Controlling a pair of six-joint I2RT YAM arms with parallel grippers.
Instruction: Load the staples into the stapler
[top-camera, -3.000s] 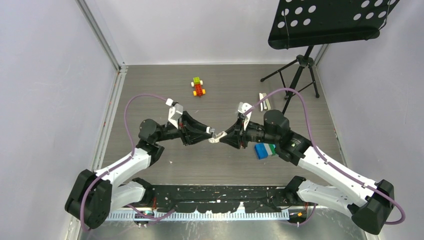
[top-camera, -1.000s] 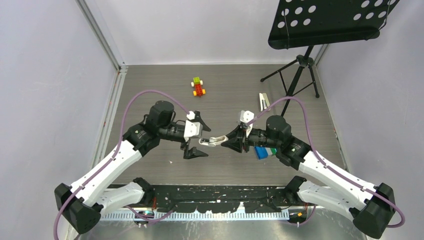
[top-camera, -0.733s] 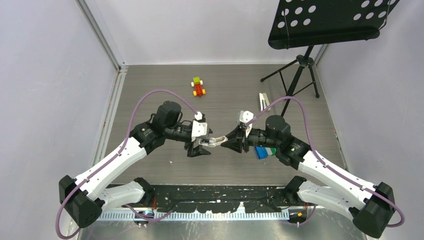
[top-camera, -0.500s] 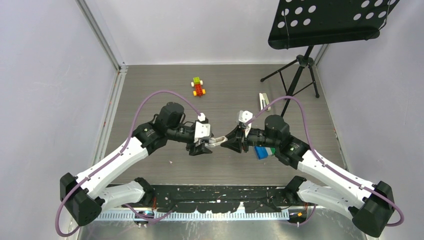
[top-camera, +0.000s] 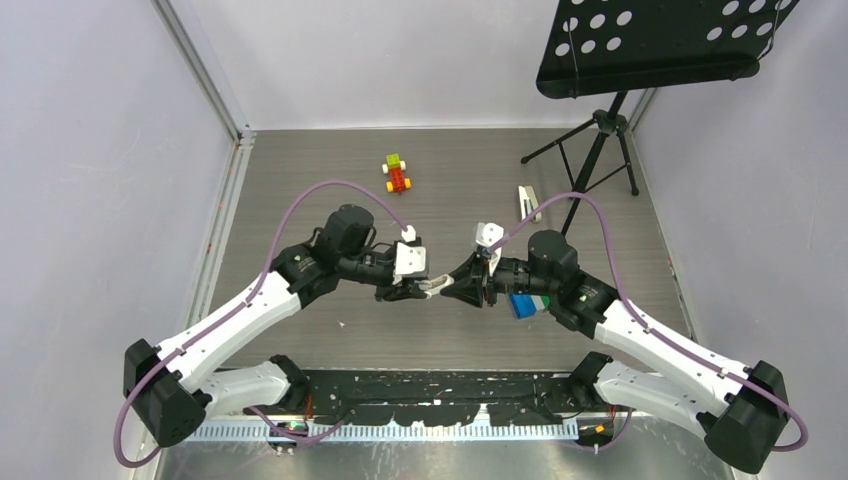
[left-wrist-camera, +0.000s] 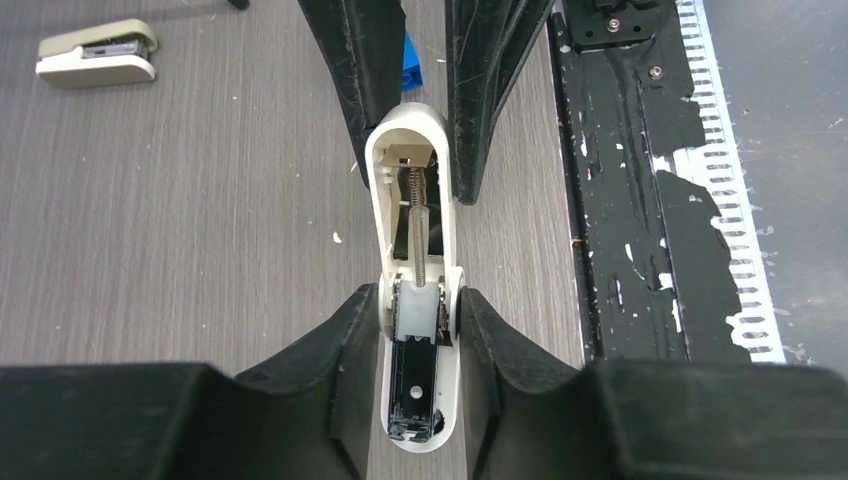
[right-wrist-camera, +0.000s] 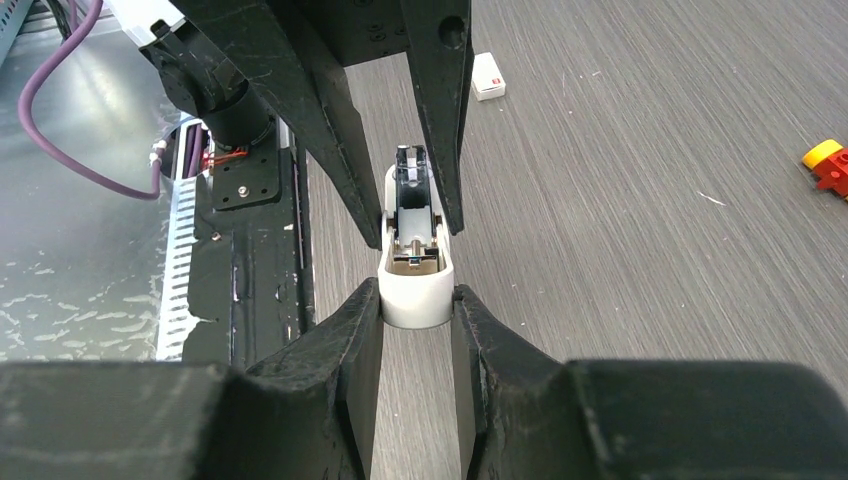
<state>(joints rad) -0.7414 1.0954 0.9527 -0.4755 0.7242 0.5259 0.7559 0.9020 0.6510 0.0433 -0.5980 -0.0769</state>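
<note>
**Left gripper closes in: both arms now hold the white stapler**

The left gripper (left-wrist-camera: 418, 310) hung a second ago beside the stapler with its jaws spread wide. It has since swung in and is clamped on one end of the opened white stapler with a bare spring along its open channel (left-wrist-camera: 414, 250). The right gripper (right-wrist-camera: 416, 300) stays clamped on the opposite, rounded end. The stapler therefore bridges the two grippers, above the grey wood-grain tabletop (top-camera: 300, 190).

By the right arm sits the blue box (top-camera: 525, 303). Seen from the left wrist, another, slim stapler with a grey-beige top and white base (left-wrist-camera: 96, 53) lies well beyond the right gripper and off to the left. It rests flat on the tabletop with nothing touching it. Seen from the right wrist, the small white carton with a red-orange mark (right-wrist-camera: 487, 76) lies past the left gripper, a little to the right. No loose block of staples can be made out.

Loading seems not yet begun, since the carton is not in hand and both grippers are occupied. The two-ended hold would suit a handover or pulling the stapler further open, though which is meant cannot be told. One gripper would probably have to let go before the staples could be fetched.
</note>
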